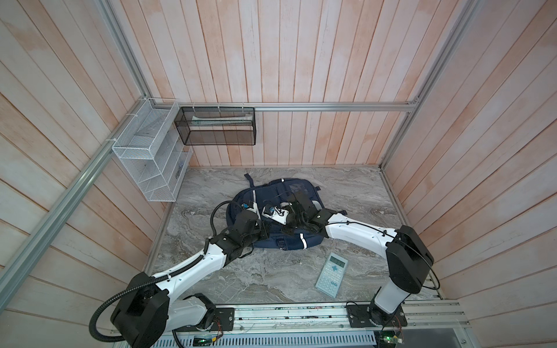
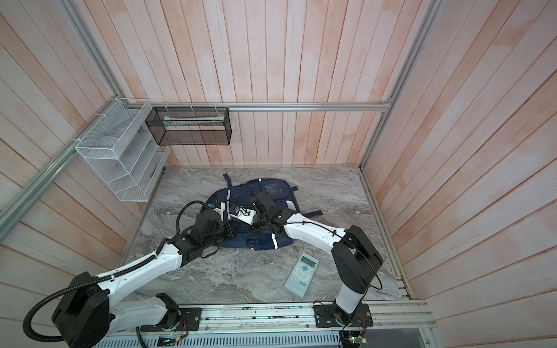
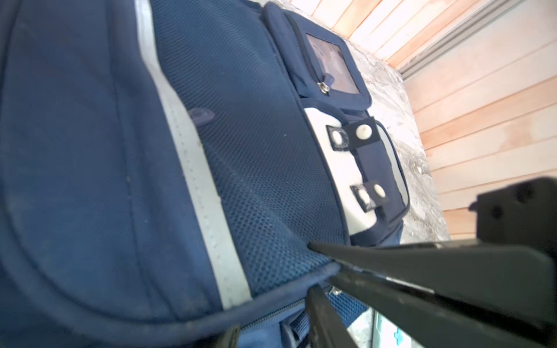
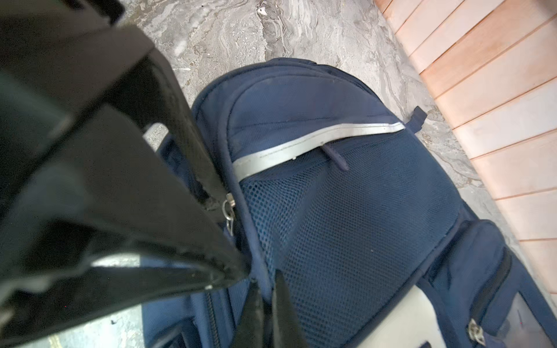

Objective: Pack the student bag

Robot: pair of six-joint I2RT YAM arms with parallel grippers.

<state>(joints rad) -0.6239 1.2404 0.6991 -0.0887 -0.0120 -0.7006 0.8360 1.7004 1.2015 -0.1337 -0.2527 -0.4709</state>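
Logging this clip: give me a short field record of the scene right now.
Bag: navy-blue fabric backpack lying flat on grey marble table
Left gripper: astride the backpack's piped edge; grip unclear
Right gripper: shut beside the metal zipper pull
Unpacked: pale-blue calculator on table, apart from backpack
Wall: white wire rack, black mesh basket

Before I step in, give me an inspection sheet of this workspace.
Surface: grey marbled tabletop.
Job's things: student bag lies flat mid-table.
Clutter: calculator, face up, in front of the bag, apart from it.
Grippers: left pincer straddles the bag's piped edge; right pincer shut by a zipper pull, grip unclear.
Cables: corrugated conduit along the left arm; thin cable on the right.
Surroundings: slatted walls; white wire rack, black mesh basket mounted back left.
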